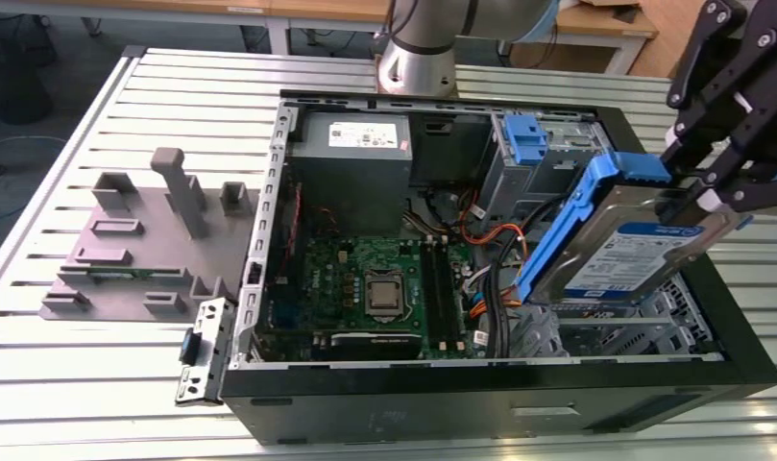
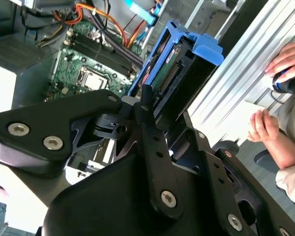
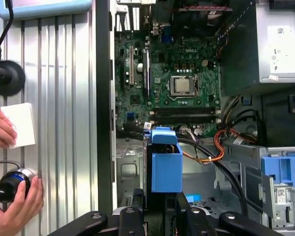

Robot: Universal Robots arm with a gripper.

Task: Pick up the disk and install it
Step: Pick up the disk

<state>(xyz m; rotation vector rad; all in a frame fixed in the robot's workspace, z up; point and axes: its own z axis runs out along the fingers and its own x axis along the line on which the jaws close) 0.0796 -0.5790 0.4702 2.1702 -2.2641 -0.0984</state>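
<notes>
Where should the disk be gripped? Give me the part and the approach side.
Grip the disk at its raised end, pinching across its flat faces, coming from above on the exterior view's right, where the gripper holds it. It is thin and flat, tilted with its low end toward the case, and blue rails line its long edges.

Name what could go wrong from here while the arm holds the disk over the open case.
The disk hangs tilted, gripped by the jaws at one end; it might slip. Orange and black cables lie near it and could snag it. A person's hand rests beside the case.
</notes>
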